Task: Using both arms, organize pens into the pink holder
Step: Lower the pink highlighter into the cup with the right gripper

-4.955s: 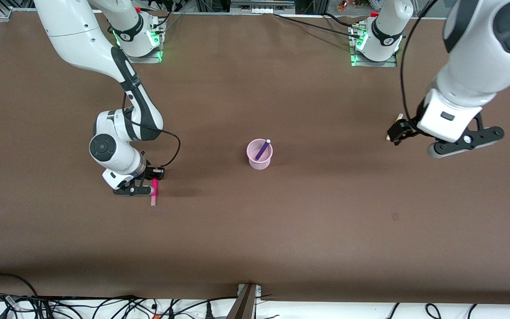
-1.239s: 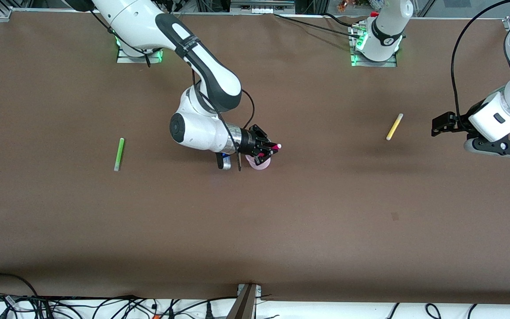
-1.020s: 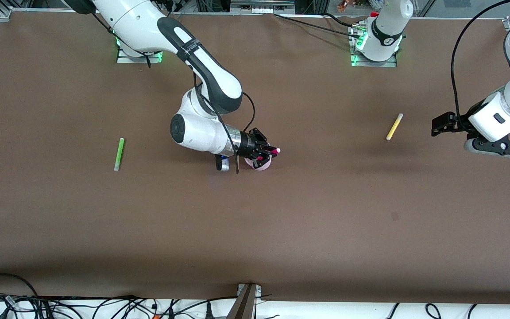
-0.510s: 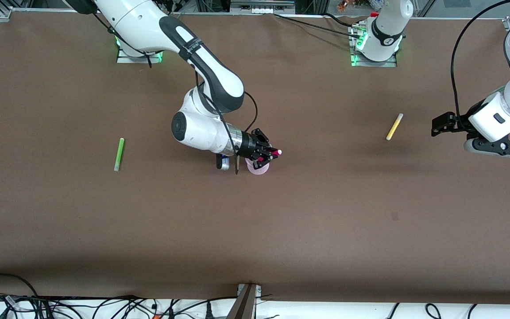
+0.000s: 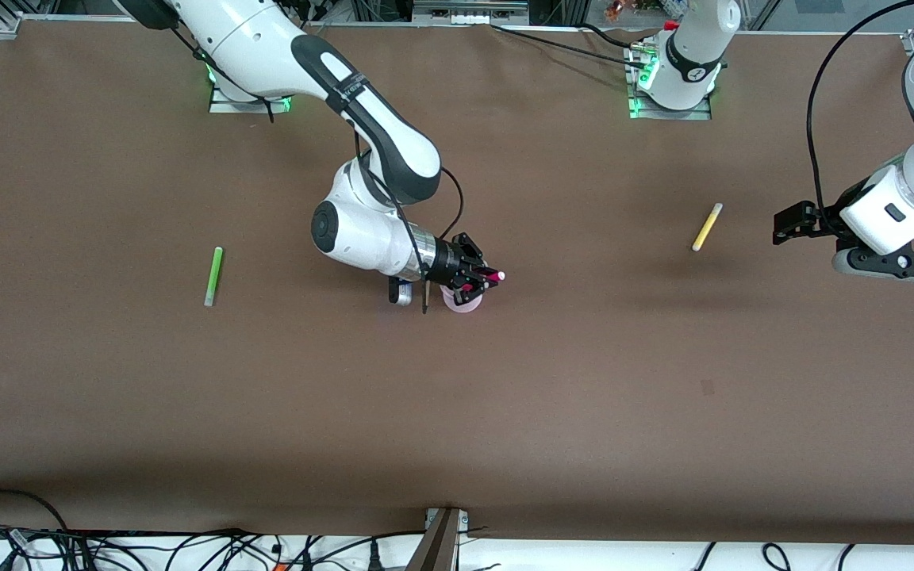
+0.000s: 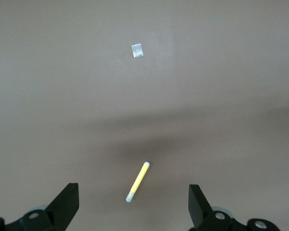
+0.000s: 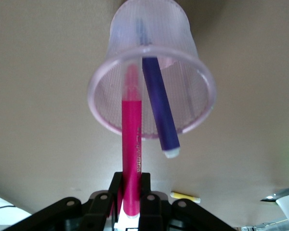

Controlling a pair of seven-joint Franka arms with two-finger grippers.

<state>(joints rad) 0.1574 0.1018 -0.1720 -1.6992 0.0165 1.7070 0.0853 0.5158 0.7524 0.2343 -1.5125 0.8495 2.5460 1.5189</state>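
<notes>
My right gripper is shut on the magenta pen, tilted over the pink holder. In the right wrist view the magenta pen runs from the right gripper down into the holder, beside the dark purple pen leaning inside. A lime green pen lies on the table toward the right arm's end. A yellow pen lies toward the left arm's end. My left gripper hangs open beside it, and the yellow pen shows between its fingers below.
The brown table carries a small pale patch, nearer the front camera than the yellow pen. Both arm bases stand at the edge farthest from that camera. Cables lie past the near edge.
My right gripper has lifted the magenta pen, bringing it over to the holder. The holder has shifted slightly toward the front camera. The left arm has not moved since it drew back from the yellow pen.
</notes>
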